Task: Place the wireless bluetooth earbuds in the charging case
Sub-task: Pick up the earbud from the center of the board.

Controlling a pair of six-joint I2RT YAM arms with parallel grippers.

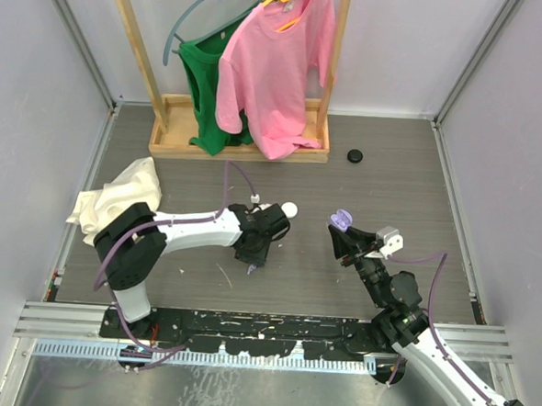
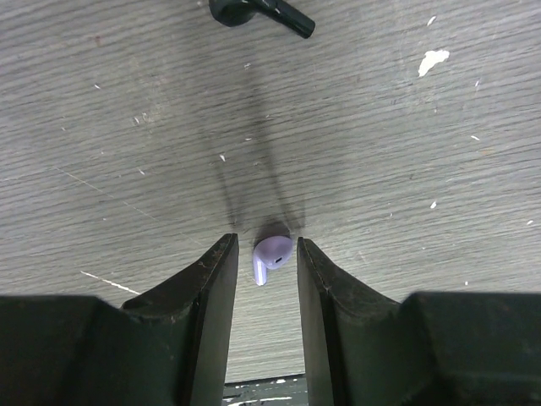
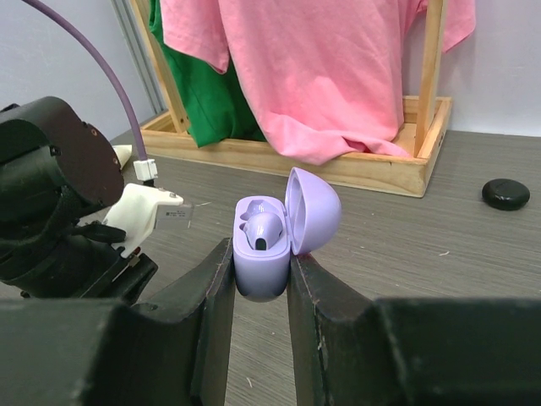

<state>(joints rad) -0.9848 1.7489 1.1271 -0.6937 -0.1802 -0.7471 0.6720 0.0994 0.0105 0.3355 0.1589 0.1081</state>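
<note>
A lilac earbud (image 2: 270,256) lies on the grey table between the tips of my left gripper (image 2: 266,245). The jaws stand a little apart, with a gap on the stem side and the bulb close to the right finger. A black earbud (image 2: 262,13) lies further ahead. In the top view the left gripper (image 1: 254,260) points down at the table's middle. My right gripper (image 3: 260,249) is shut on the lilac charging case (image 3: 262,271) and holds it up above the table. The case lid is open and one lilac earbud (image 3: 264,230) sits inside. The case (image 1: 342,220) also shows from above.
A wooden rack (image 1: 242,146) with a pink shirt (image 1: 275,65) and a green shirt (image 1: 209,80) stands at the back. A black disc (image 1: 355,156) lies right of it. A white cloth (image 1: 119,198) is at the left, and a small white round object (image 1: 290,208) by the left wrist.
</note>
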